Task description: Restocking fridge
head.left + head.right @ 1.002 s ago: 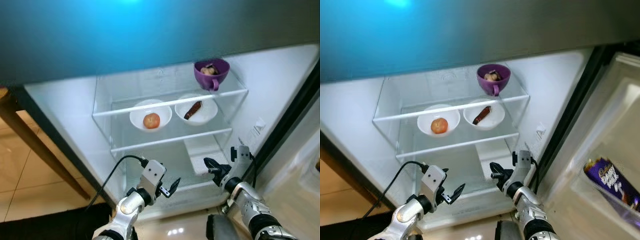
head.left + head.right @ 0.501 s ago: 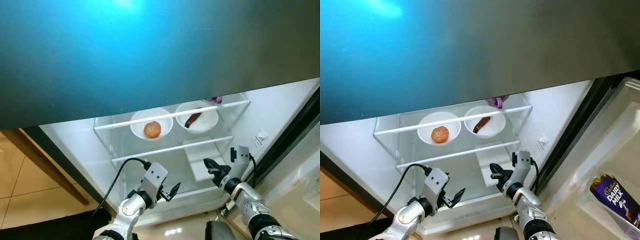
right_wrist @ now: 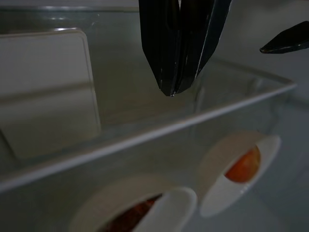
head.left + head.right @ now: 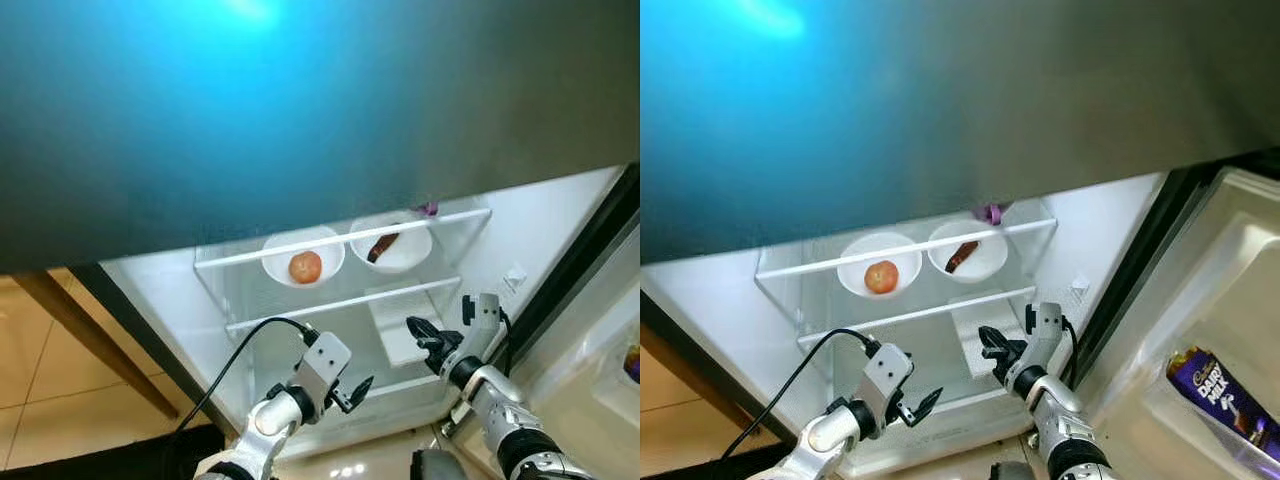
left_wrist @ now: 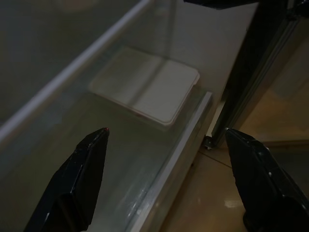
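Note:
The open fridge shows a glass shelf (image 4: 340,237) with two white bowls under it. One bowl (image 4: 303,256) holds a round orange-red fruit (image 4: 305,267), the other (image 4: 392,243) a brown piece of food. A purple cup (image 4: 428,209) peeks out from behind the dark upper door. A flat white box (image 4: 397,322) lies on the lower shelf. My left gripper (image 4: 357,391) hangs open and empty at the lower shelf's front edge, its fingers (image 5: 79,176) wide apart. My right gripper (image 4: 421,333) is shut on nothing just in front of the white box, fingertips (image 3: 171,89) together.
The dark blue-grey upper door (image 4: 300,120) covers the top of the view. The open fridge door at the right carries a purple chocolate bar (image 4: 1217,388) in its rack. A wooden leg (image 4: 90,345) and tiled floor are at the left.
The upper door now hides most of the purple cup. My left gripper has shifted slightly right and higher. The right gripper has stayed by the white box.

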{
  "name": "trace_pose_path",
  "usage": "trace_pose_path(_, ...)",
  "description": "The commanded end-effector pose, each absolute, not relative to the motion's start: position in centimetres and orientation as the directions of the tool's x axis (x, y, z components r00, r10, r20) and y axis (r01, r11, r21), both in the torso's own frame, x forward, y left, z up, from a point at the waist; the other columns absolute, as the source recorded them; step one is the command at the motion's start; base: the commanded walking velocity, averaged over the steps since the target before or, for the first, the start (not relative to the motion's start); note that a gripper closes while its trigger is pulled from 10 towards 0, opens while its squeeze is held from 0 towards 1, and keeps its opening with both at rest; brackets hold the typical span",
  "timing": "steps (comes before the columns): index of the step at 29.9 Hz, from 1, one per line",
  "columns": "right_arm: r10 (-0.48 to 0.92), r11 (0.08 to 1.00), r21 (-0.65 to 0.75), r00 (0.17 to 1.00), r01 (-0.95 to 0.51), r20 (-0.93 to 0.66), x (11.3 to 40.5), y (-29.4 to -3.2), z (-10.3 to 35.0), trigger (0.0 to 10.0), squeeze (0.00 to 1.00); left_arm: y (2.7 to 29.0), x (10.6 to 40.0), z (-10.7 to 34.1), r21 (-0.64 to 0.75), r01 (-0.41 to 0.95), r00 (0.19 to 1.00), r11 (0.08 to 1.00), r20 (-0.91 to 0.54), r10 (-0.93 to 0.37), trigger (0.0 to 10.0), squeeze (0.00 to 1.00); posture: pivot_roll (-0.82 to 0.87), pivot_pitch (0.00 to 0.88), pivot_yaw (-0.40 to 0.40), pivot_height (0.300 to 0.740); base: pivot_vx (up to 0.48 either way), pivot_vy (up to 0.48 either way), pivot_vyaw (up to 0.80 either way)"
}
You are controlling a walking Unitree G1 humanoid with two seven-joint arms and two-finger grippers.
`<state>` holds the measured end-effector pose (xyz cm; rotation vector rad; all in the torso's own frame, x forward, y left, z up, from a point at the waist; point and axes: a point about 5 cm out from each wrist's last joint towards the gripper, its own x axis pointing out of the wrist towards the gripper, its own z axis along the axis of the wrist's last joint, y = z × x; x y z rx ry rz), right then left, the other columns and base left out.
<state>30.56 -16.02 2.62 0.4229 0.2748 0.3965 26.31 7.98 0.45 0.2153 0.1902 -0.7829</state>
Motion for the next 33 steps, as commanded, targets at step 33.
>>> trace_pose_path(33,0.400,0.836,0.478,0.895,-0.269,-0.195,30.0,-16.6,1.9,10.0,0.00,7.8,25.1,-1.3,0.112,0.723,0.668,0.681,-0.364,-0.649,10.0,0.00,-0.01,0.038,0.016,0.737,0.000,0.000,0.00)
